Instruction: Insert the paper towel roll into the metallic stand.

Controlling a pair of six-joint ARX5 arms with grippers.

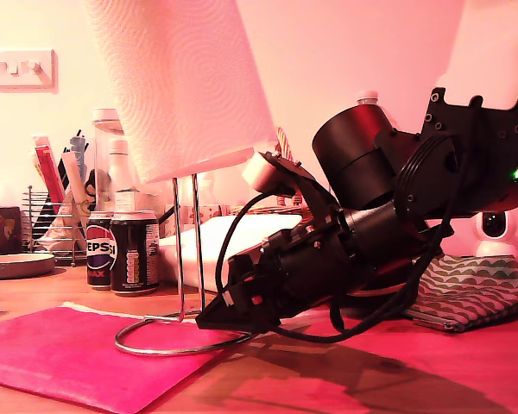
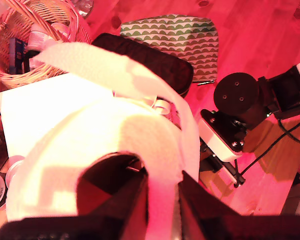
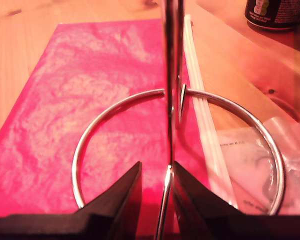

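Observation:
The paper towel roll (image 1: 186, 78) hangs tilted in the upper part of the exterior view, its lower end over the top of the metallic stand (image 1: 179, 259). The stand's upright loop runs up into the roll's core, so the loop's top is hidden. My first gripper (image 2: 162, 205) is shut on the roll's (image 2: 90, 165) upper rim, one finger inside the core; it is out of the exterior view. My second gripper (image 3: 160, 200) lies low on the table, shut on the stand's wire at the ring base (image 3: 90, 135). In the exterior view it (image 1: 209, 319) sits at the ring's right side.
A pink mat (image 1: 69, 354) lies under the ring. Two cola cans (image 1: 125, 250) and a wire utensil rack (image 1: 56, 216) stand behind at the exterior view's left. Further back is a white dish (image 1: 198, 246); a patterned pouch (image 1: 470, 293) lies at the right. A wicker basket (image 2: 30, 40) holds small items.

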